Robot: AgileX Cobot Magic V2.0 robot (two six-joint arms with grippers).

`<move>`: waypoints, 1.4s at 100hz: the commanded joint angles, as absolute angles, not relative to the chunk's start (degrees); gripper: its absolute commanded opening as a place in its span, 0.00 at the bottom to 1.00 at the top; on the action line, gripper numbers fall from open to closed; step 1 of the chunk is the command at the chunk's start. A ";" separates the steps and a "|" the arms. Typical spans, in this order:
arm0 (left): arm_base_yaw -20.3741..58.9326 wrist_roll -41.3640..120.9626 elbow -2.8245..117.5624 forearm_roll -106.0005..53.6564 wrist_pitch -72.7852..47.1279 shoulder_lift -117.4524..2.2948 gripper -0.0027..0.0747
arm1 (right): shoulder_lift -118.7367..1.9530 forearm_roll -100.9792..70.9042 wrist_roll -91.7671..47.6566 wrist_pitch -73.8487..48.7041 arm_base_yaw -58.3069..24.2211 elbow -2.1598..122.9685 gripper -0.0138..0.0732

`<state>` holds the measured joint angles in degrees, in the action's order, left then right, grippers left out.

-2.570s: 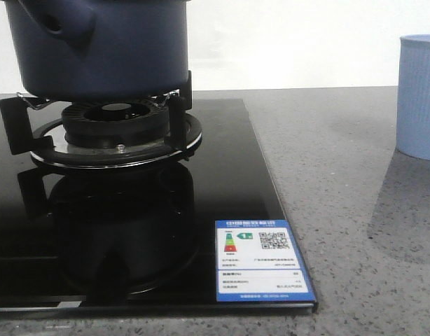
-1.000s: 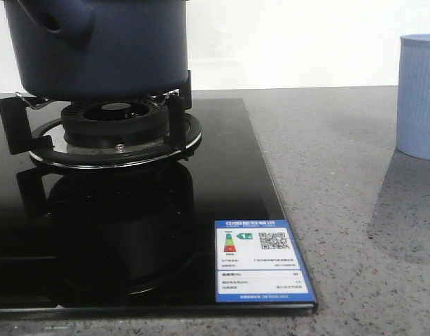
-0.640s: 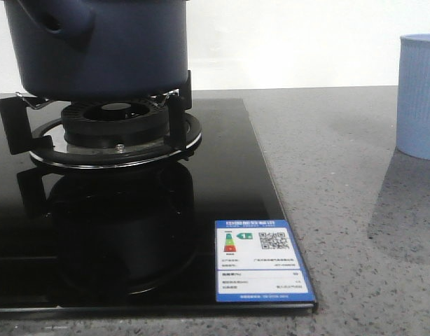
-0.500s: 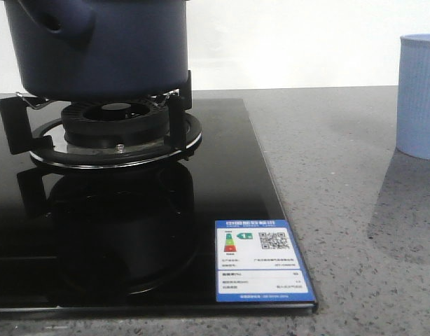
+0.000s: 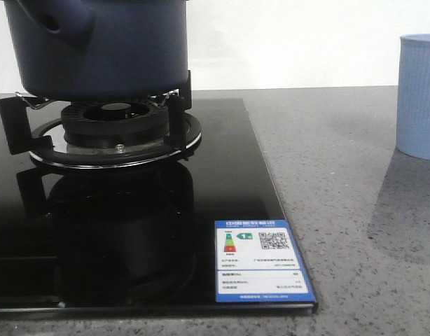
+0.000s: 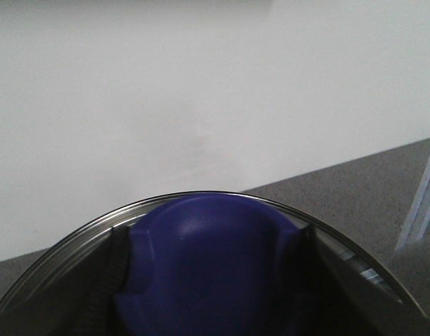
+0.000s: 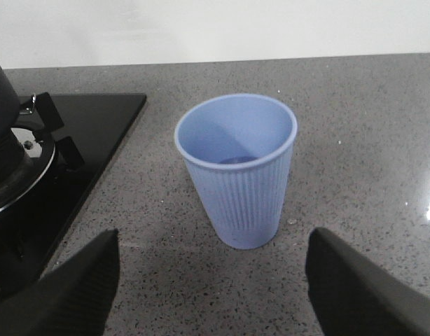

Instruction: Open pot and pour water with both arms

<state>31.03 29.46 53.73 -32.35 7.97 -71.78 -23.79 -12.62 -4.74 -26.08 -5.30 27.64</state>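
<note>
The dark navy pot (image 5: 110, 49) stands on the gas burner (image 5: 117, 129) at the far left, its stubby side handle (image 5: 57, 17) pointing toward me; its top is cut off by the frame. In the left wrist view my left gripper (image 6: 215, 280) is shut on the lid's blue knob (image 6: 215, 245), with the lid's shiny metal rim (image 6: 96, 227) curving behind it. Whether the lid rests on the pot is hidden. My right gripper (image 7: 213, 294) is open above the counter, just short of the pale blue ribbed cup (image 7: 239, 182), nothing between its fingers (image 7: 68, 294).
The black glass hob (image 5: 229, 175) carries an energy label (image 5: 262, 260) at its front right corner. The cup (image 5: 419, 98) stands on the grey speckled counter (image 5: 341, 210) at the right edge. A white wall runs behind.
The pot and its handle have stayed in the same place on the burner. The cup has not moved.
</note>
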 commanded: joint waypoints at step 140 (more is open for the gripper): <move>16.19 29.26 55.83 -31.92 5.84 -53.37 0.52 | -50.39 -10.85 -5.10 8.29 -16.32 22.71 0.74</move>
